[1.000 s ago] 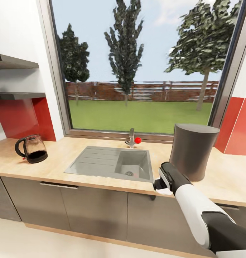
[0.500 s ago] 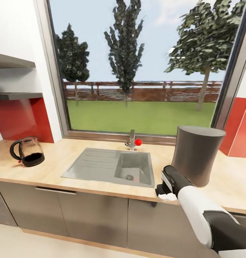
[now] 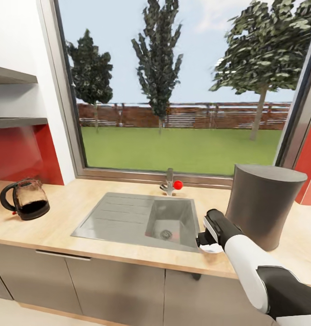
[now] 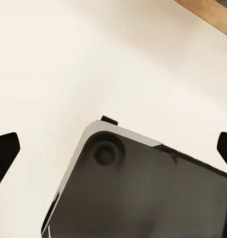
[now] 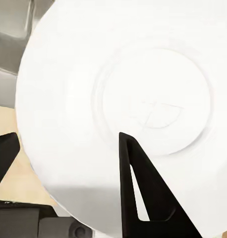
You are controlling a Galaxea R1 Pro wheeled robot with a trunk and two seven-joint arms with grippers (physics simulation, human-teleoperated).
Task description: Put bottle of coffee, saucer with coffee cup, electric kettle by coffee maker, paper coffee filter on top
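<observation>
My right gripper (image 3: 206, 242) is shut on a white saucer (image 3: 212, 248) and holds it over the counter's front edge, just right of the sink (image 3: 128, 217). In the right wrist view the saucer (image 5: 143, 94) takes up most of the frame, with one dark finger (image 5: 141, 198) lying across its face. A tall dark grey cylinder, apparently the coffee maker (image 3: 264, 206), stands on the countertop (image 3: 60, 213) just behind and right of that gripper. The glass electric kettle (image 3: 25, 199) with dark contents sits at the counter's far left. My left gripper (image 4: 113, 148) hangs open over pale floor and my dark base (image 4: 143, 193).
A faucet with a red knob (image 3: 172, 183) stands behind the sink under a large window. Two grey wall shelves (image 3: 15, 120) hang at the upper left above a red backsplash. Cabinet fronts (image 3: 110, 285) run below the counter.
The whole view has shifted: the camera has come closer to the counter. My right gripper still holds the saucer in much the same pose.
</observation>
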